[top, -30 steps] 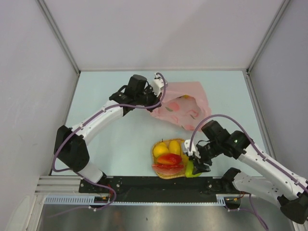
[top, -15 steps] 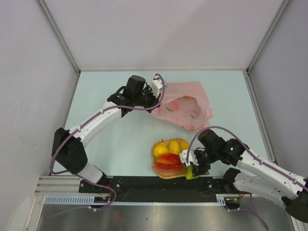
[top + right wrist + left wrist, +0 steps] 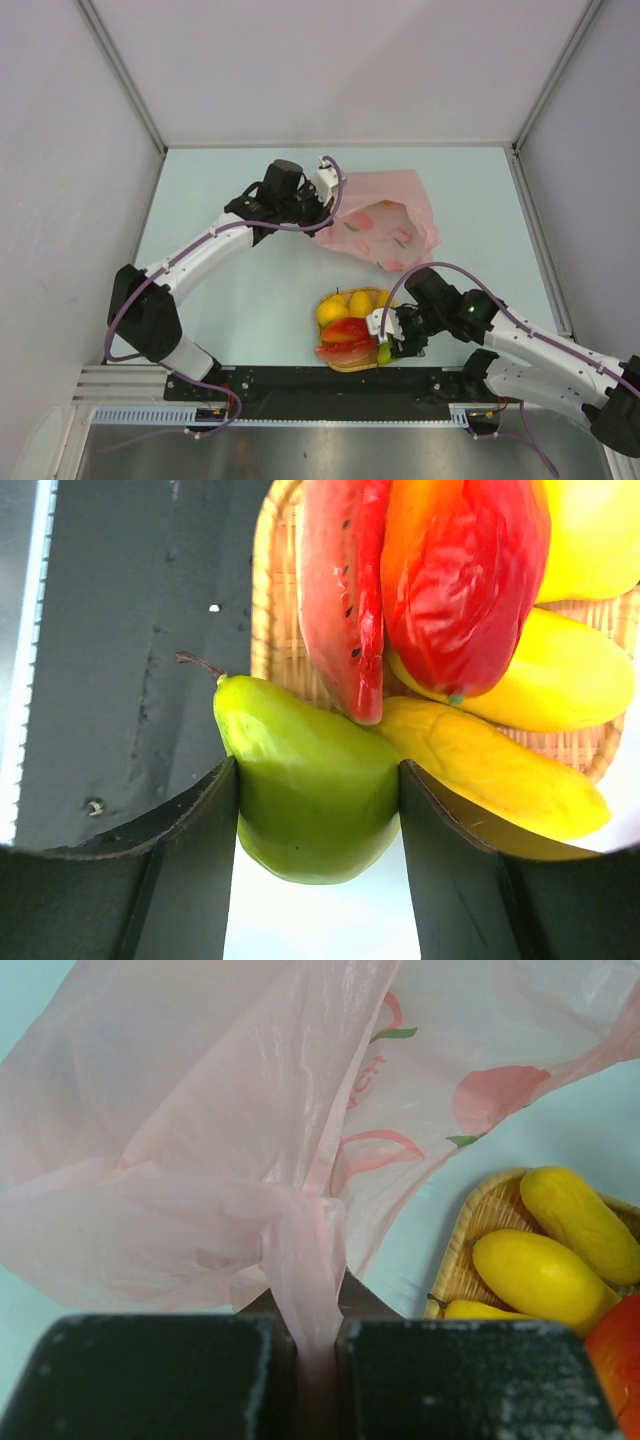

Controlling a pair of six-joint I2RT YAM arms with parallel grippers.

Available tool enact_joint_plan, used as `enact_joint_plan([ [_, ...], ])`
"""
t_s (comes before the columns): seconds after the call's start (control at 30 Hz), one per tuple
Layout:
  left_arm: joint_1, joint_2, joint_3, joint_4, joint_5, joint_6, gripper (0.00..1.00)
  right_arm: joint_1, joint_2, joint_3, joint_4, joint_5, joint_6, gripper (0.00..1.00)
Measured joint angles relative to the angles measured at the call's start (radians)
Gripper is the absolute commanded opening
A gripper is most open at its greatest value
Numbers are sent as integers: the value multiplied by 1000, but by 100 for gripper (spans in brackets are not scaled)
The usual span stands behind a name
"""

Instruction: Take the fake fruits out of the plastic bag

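The pink plastic bag point(image 3: 385, 215) lies at the back middle of the table; it also fills the left wrist view point(image 3: 200, 1130). My left gripper point(image 3: 322, 192) is shut on a bunched fold of the bag at its left edge point(image 3: 305, 1290). My right gripper point(image 3: 385, 345) is shut on the green pear point(image 3: 310, 780) at the right rim of the woven tray point(image 3: 350, 362). The tray holds the watermelon slice point(image 3: 345, 590), a red-orange fruit point(image 3: 460, 580) and yellow fruits point(image 3: 335, 310). What is left inside the bag is hidden.
The black arm-base rail point(image 3: 300, 385) runs just in front of the tray. Grey walls enclose the table on three sides. The tray's edge with yellow fruits also shows in the left wrist view point(image 3: 470, 1250).
My right gripper has moved down with the green pear, up against the tray's right rim. The tray has shifted slightly. My left gripper stays on the bag.
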Motion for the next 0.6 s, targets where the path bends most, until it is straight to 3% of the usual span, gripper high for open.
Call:
enact_joint_plan([
  [0.23, 0, 1, -1, 1, 2, -1, 0, 2, 3, -25, 50, 3, -17, 32],
  [0.33, 0, 3, -1, 2, 4, -3, 0, 4, 0, -35, 69, 3, -23, 40],
  [0.6, 0, 13, -1, 2, 6, -10, 0, 15, -11, -47, 84, 9, -37, 84],
])
